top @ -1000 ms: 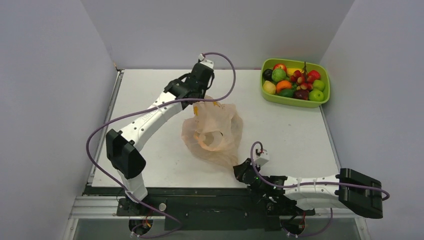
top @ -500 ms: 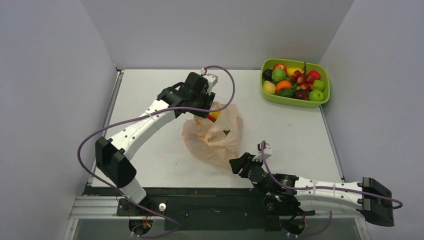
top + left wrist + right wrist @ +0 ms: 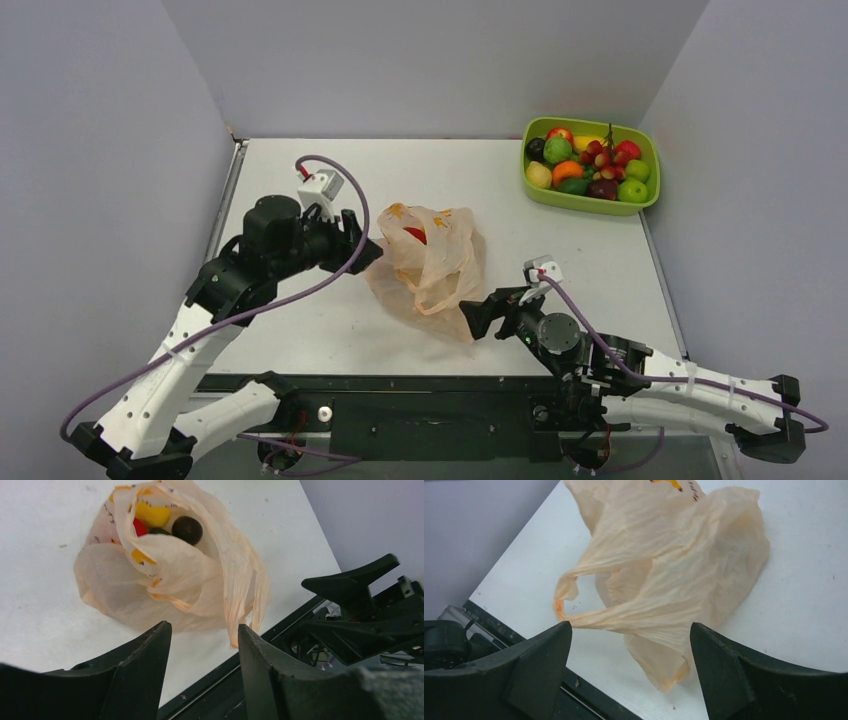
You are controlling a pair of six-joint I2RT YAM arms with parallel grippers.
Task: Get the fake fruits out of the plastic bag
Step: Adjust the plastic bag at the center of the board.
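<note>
Thin, crinkly, translucent peach plastic bag [image 3: 430, 265] lies crumpled mid-table [image 3: 300, 330]; glossy fake fruits [image 3: 152, 515] show in its mouth, yellow, red and 1 dark round ball; left gripper [image 3: 362, 243] and right gripper [image 3: 474, 322] flank it, jaws spread, empty.

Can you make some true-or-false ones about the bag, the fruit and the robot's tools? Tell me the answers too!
1. The plastic bag lies on the table. True.
2. The left tool is gripping the bag. False: it is open and holds nothing.
3. A yellow fruit, a red fruit and a dark fruit sit inside the bag. True.
4. The green tray is empty. False: it is full of toy fruits.
5. The right tool is shut. False: it is open and holds nothing.
</note>
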